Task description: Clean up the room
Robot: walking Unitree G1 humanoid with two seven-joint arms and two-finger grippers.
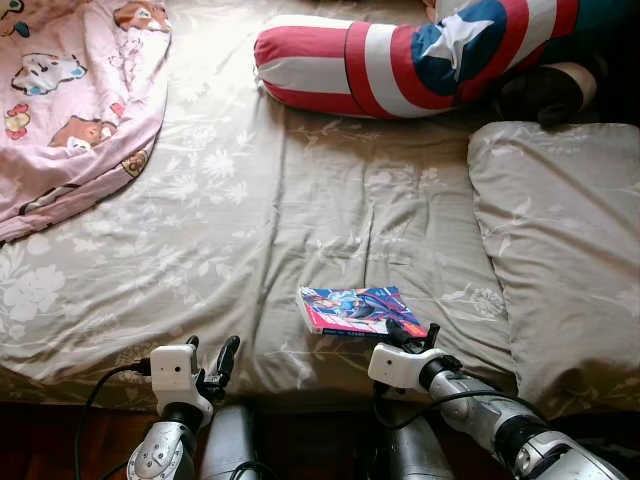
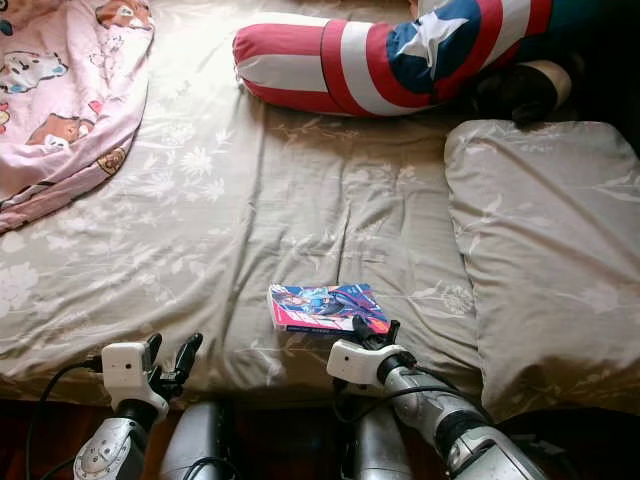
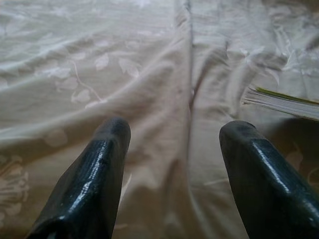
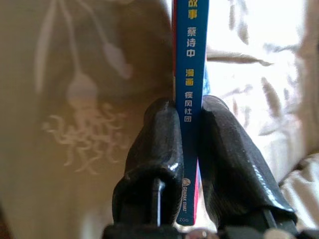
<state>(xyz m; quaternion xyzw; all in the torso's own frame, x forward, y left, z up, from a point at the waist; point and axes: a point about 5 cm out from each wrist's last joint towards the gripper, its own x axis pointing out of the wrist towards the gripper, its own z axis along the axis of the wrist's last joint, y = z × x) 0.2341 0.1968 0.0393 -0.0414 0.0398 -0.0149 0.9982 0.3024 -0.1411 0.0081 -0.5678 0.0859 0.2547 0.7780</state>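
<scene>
Book (image 4: pixel 190 99) (blue spine) between right gripper (image 4: pixel 190 164) fingers

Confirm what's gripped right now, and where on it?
Right gripper is shut on the comic book, clamped across its blue spine at the near corner. Left gripper is open, holding nothing.

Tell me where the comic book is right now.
The comic book is held just above the bed sheet near its front edge, left of the grey pillow. The right gripper is clamped on its near end, spine between the fingers.

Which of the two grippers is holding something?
The right gripper: it is shut on the book. The left gripper is open above the bedsheet.
</scene>
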